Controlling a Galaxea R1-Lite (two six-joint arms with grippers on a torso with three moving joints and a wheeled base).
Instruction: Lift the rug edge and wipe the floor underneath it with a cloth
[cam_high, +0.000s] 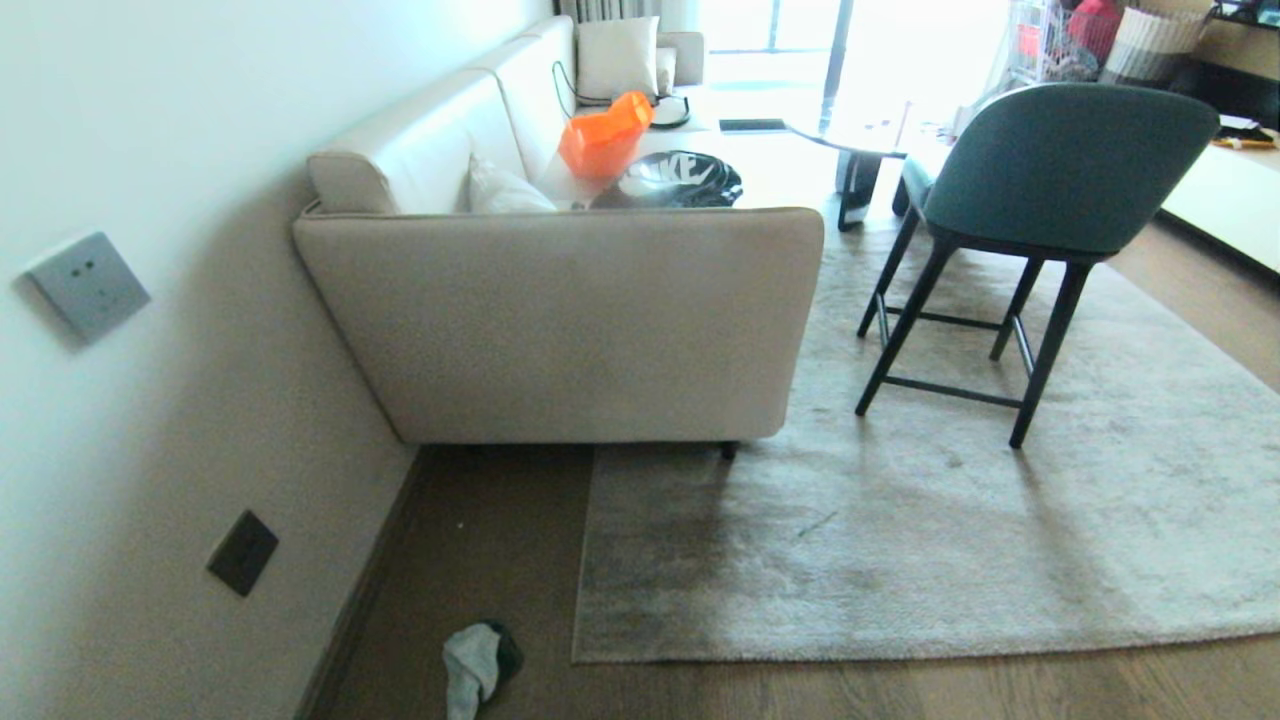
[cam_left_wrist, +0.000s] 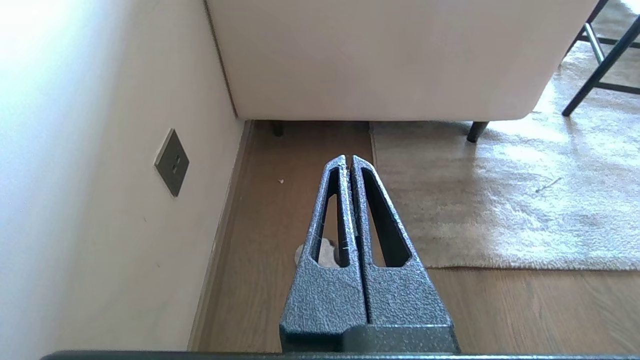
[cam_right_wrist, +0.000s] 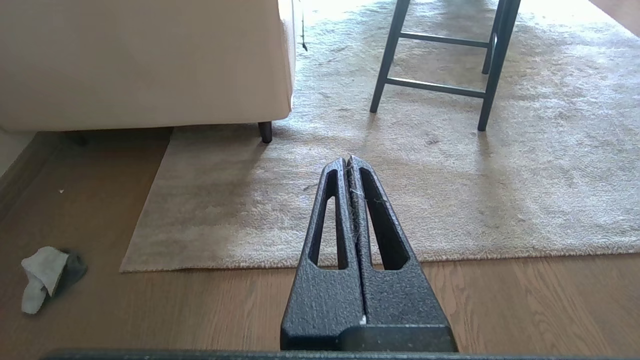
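Brown plank floor (cam_high: 480, 540) runs beside the wall. Rug edge (cam_high: 900, 650) lies flat, its long axis running left to right across the head view. Cloth (cam_high: 478, 668) lies crumpled on bare planks near the rug's left corner. Left gripper (cam_left_wrist: 348, 159) and right gripper (cam_right_wrist: 350, 160) hang clenched, empty.

Left gripper (cam_left_wrist: 349, 160): I have its fingers pressed together, nothing between them, reaching from bottom centre to mid-frame of its wrist view. Right gripper (cam_right_wrist: 352, 161): same, fingers together, empty. Neither arm shows in my head view.
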